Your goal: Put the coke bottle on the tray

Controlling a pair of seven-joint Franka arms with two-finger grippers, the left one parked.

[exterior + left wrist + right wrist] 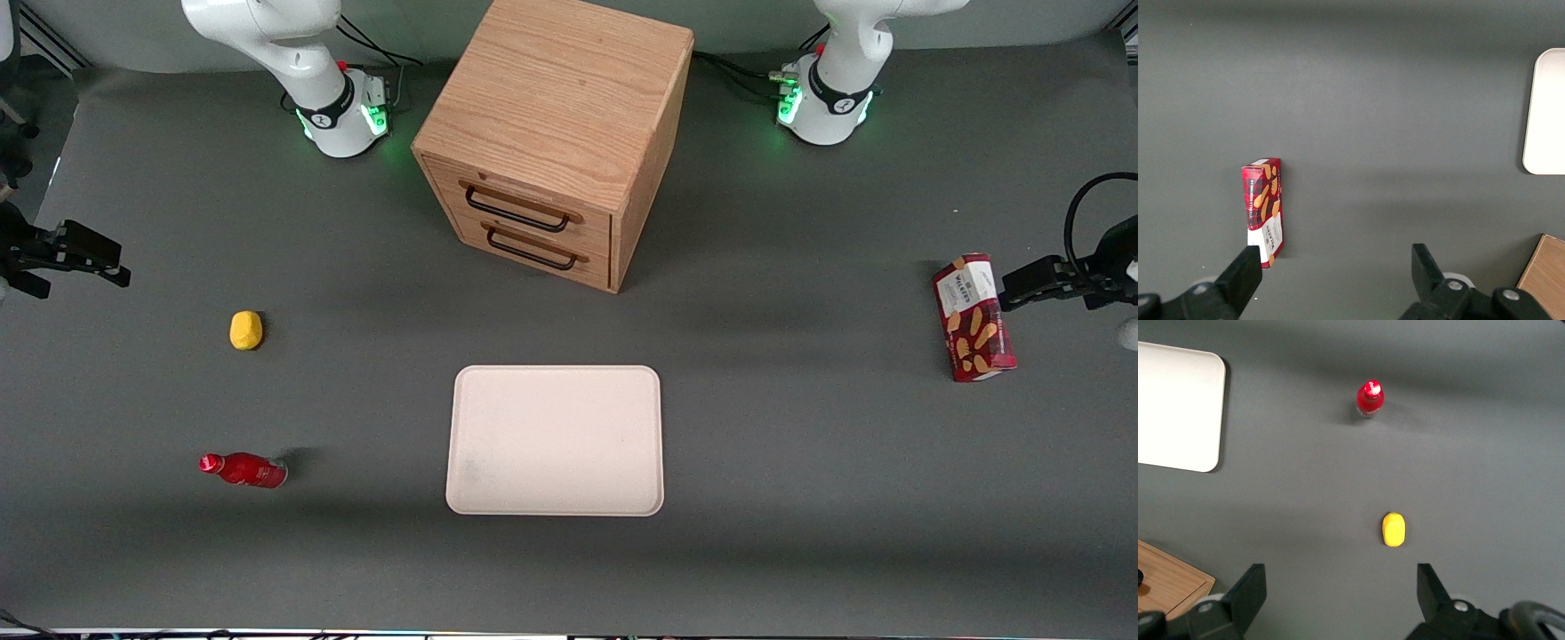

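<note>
Beneath me lies a small yellow lump [1394, 529]; a wooden two-drawer cabinet [558, 133] stands mid-table, and a red snack box [973, 318] lies toward the parked arm's end.

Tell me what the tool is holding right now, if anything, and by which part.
Nothing. The tool hangs open above the table, and the coke bottle stands untouched.

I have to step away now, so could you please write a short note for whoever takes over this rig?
Claw: open, holding nothing, high at the working arm's end of the table, above the lemon.
Bottle: upright on the table, nearer the front camera than the lemon, well apart from the tray.
Tray: bare, in front of the drawer cabinet.
Done: nothing yet; bottle untouched.
Left: reach the bottle, grasp it, carry it to the tray, release.
</note>
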